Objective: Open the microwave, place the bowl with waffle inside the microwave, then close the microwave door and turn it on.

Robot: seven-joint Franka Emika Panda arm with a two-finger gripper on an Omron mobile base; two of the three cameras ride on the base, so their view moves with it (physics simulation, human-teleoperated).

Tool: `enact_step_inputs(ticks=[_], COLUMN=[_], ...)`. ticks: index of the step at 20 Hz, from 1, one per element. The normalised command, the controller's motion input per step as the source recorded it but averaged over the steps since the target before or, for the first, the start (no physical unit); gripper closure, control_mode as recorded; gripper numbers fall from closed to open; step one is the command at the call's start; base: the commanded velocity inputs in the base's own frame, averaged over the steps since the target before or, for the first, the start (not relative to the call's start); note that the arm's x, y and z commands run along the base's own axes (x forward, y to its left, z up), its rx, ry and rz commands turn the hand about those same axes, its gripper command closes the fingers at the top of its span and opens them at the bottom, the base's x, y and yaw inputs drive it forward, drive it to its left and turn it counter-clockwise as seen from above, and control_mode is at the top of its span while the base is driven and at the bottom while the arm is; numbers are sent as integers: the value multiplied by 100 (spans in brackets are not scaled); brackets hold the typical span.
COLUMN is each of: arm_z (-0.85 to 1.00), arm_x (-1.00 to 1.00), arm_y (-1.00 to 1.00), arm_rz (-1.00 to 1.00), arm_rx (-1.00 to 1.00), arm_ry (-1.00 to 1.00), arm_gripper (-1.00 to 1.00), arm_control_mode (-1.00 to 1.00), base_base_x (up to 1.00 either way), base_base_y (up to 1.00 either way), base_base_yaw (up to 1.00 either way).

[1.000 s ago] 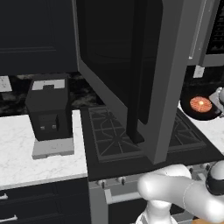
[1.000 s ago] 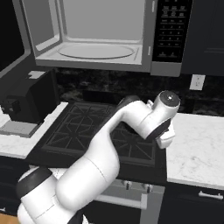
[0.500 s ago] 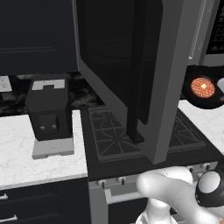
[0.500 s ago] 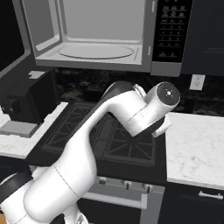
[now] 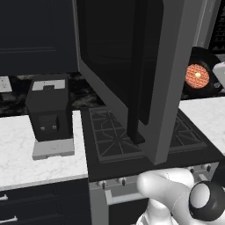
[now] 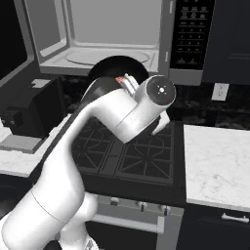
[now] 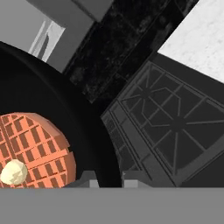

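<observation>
1. We see a black stove (image 6: 139, 158) below the fingers (image 7: 106, 178), white tabletop (image 6: 217, 158) beside it.
2. Our fingers pinch the bowl with waffle (image 7: 37, 153), raised before the open microwave (image 6: 112, 36).
3. The swung-out microwave door (image 5: 145, 66) and a coffee machine (image 5: 49, 112) stand aside.

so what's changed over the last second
The bowl with waffle, gripped at its rim by the tool, has risen from just above the counter up toward the open microwave. The microwave door stayed swung open; the coffee machine hasn't moved.

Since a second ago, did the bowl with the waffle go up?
Yes. The bowl with waffle has risen from the counter toward the top of the microwave door's edge.
</observation>
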Motion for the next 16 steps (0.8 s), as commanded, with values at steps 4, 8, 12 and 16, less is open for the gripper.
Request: enact_step_inputs(ticks=[4,8,12,16], arm_z=[52,40,49,49], arm_x=[20,18,10,19], arm_y=[68,39,35,30], arm_rz=[0,-5,-4,-8], arm_rx=[0,0,0,0], arm_ry=[6,16,15,7], arm_gripper=[100,100,100,100], arm_control_mode=[-100,-100,-100,-100], base_base_x=[0,0,0,0], base_base_y=[0,0,0,0], base_base_yaw=[0,0,0,0])
